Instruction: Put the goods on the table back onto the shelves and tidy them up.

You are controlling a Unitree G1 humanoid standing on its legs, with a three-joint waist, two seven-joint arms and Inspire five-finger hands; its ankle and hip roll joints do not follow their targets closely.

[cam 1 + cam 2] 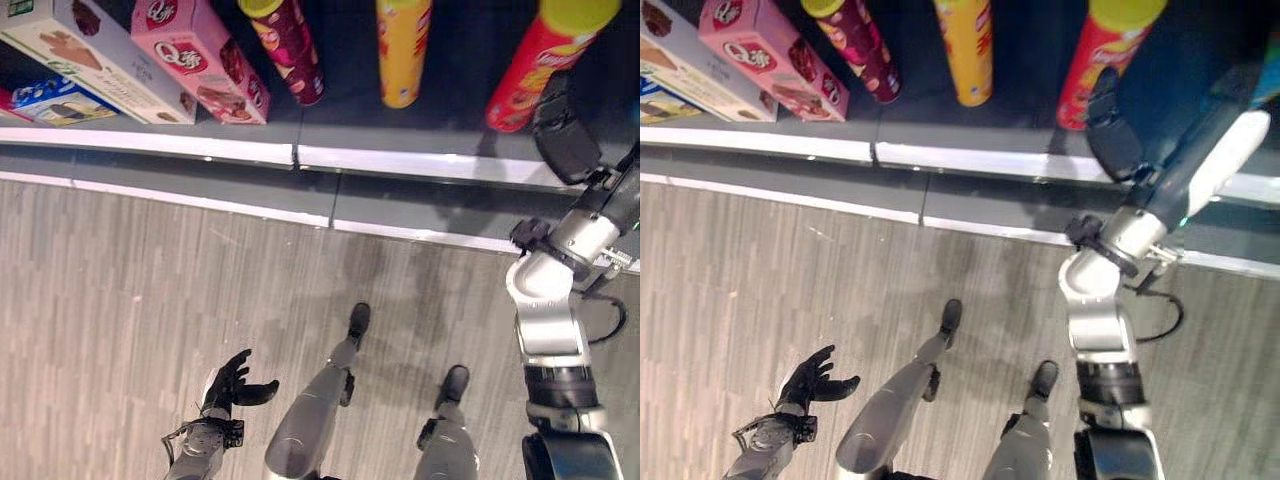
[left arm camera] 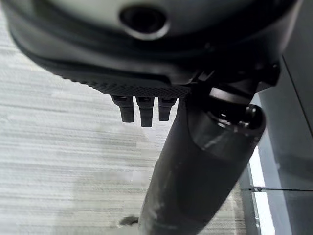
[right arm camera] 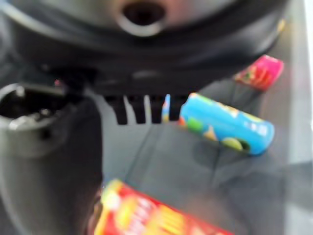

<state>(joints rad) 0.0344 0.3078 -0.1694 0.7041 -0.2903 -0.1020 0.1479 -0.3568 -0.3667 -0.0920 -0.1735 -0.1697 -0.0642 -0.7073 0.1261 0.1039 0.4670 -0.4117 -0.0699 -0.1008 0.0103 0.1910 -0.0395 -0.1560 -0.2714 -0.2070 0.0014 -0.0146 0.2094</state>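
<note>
The right hand (image 1: pixel 563 135) reaches into the shelf (image 1: pixel 450 165), fingers straight, holding nothing, beside the red can (image 1: pixel 535 65). The left hand (image 1: pixel 232 385) hangs relaxed, empty.

Shelf stock: red cylindrical chip can with yellow lid (image 1: pixel 527 75); yellow can (image 1: pixel 402 50); dark maroon can (image 1: pixel 293 48); pink rectangular carton (image 1: pixel 200 58); white carton (image 1: pixel 95 58); light-blue can (image 3: pixel 226 124). Grey wood-grain striped floor (image 1: pixel 150 290).
</note>
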